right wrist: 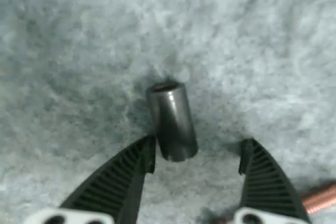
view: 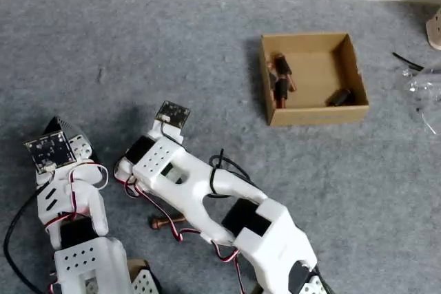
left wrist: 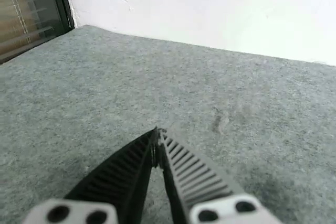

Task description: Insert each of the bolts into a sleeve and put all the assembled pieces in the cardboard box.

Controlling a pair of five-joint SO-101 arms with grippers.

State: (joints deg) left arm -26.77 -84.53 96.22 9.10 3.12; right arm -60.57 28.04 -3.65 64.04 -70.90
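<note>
A dark sleeve (right wrist: 172,120) lies on the grey carpet, its near end between the fingers of my right gripper (right wrist: 199,142), which is open and low over it. A copper bolt (right wrist: 319,196) lies just beside that gripper; it also shows next to the right arm as bolt (view: 165,222). My left gripper (left wrist: 157,134) is shut and empty above bare carpet, at the front left (view: 55,127). The cardboard box (view: 313,116) stands at the back right, holding assembled pieces (view: 282,75) along its left wall and another (view: 339,97) in its front right corner.
Clear plastic and a black cable (view: 419,77) lie at the right edge, with a beige object (view: 434,29) behind them. A white wall (left wrist: 210,9) rises behind the carpet. Open carpet lies between the arms and the box.
</note>
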